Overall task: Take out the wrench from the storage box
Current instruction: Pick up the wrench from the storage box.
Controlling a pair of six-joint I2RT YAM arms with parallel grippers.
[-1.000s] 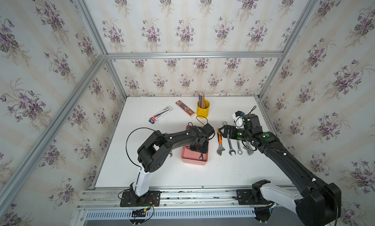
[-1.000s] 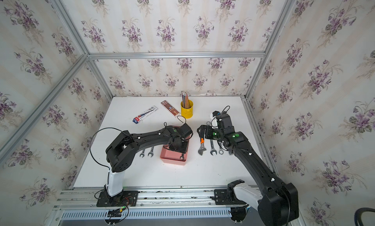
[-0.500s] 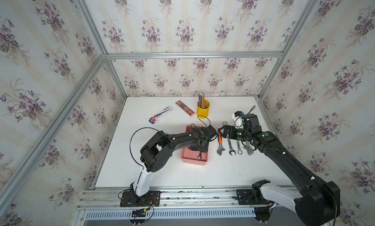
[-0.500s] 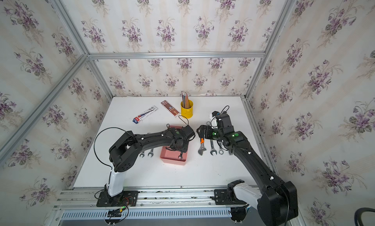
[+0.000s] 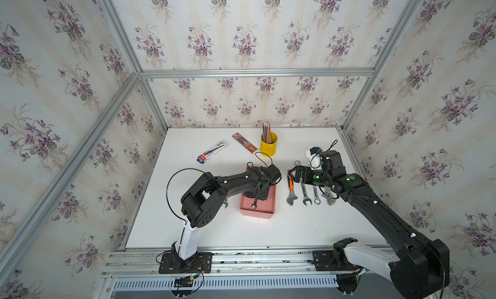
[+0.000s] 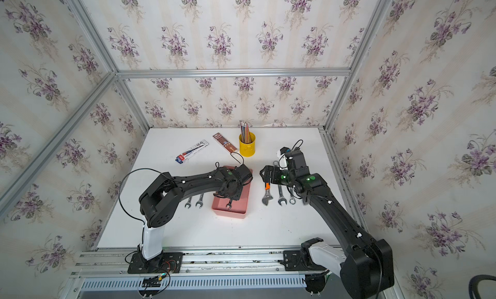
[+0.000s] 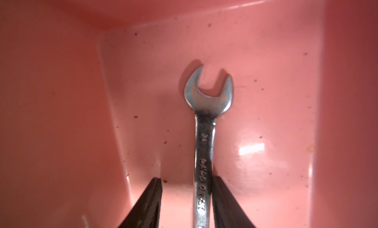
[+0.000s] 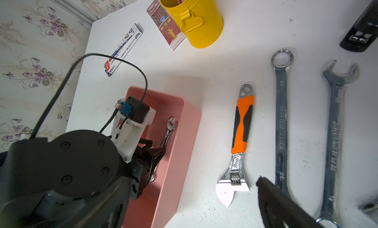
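**Left jaws astride the wrench, right jaws wide and idle**

From my station the storage box [image 5: 257, 216] stands about mid-bench [image 5: 214, 230], its long side running front to back. The wrench [image 7: 204, 134] lies flat on the pink floor of the box. Both top views show its open-end head [image 6: 229, 204] in the near half of the box, pointing towards the front edge of the bench.

My left arm [image 5: 233, 181] reaches over the box from the side, and the left jaws are down inside it, part spread with the shank between them. In the left wrist view one fingertip [image 7: 224, 198] lies against the shank. The other fingertip [image 7: 149, 200] stands apart from it, with bare pink floor showing in the gap. So the wrench is straddled, not pinched.

The right jaws are spread wide and hold nothing. In both top views they hang above the handle end of the adjustable wrench [image 5: 291, 190], the one with the orange grip. It lies on the bench beside the box, and two long combination wrenches [image 8: 281, 124] lie parallel beyond it.

Two small wrenches [image 6: 194, 202] lie on the other side of the box, partly under my left arm. A yellow cup [image 5: 268, 146] stands at the back of the bench.
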